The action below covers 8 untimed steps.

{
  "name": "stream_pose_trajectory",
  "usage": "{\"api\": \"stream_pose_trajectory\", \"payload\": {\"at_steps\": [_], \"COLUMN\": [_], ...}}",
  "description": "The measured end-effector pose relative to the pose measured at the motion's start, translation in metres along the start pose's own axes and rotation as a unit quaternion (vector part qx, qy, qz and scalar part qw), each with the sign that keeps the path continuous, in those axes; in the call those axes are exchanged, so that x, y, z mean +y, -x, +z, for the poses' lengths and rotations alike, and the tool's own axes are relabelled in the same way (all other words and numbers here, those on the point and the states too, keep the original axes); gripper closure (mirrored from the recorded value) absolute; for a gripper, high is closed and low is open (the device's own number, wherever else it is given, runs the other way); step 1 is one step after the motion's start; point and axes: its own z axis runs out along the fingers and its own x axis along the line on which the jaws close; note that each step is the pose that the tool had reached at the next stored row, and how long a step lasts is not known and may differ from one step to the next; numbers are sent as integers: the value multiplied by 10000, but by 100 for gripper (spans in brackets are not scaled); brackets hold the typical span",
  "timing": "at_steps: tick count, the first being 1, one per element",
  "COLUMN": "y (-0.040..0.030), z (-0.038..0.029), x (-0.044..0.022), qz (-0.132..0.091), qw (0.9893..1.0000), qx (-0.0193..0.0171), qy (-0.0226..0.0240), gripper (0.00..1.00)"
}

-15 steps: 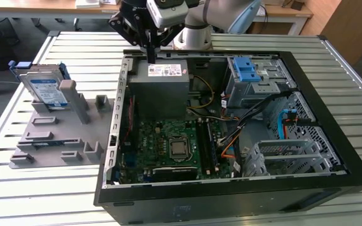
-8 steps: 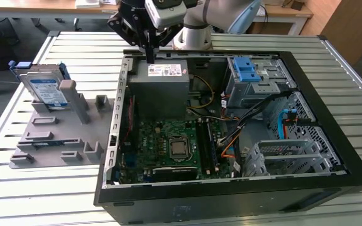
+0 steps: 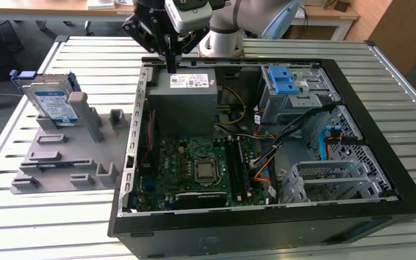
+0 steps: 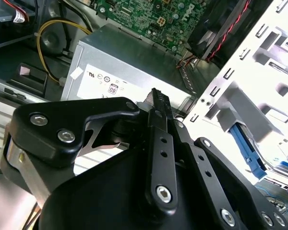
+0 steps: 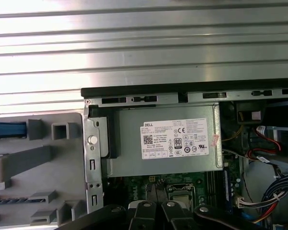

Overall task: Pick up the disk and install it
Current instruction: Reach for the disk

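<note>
My gripper, closed on nothing, hangs above the power supply; the disk stands on edge well apart from it, toward the exterior view's left, beyond the case wall.

The gripper, fingers together, hangs over the grey power supply inside an open computer case on a slatted metal table. At the exterior view's left, the disk stands upright in a grey holder, well apart.
</note>
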Motion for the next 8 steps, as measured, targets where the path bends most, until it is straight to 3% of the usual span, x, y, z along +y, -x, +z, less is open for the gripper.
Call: {"api": "stream_pose_trajectory", "payload": {"at_steps": [8], "y": [-17], "z": [4], "x": [-1], "qz": [0], "qw": [10000], "qx": [0], "qy": [0], "gripper": [89]}}
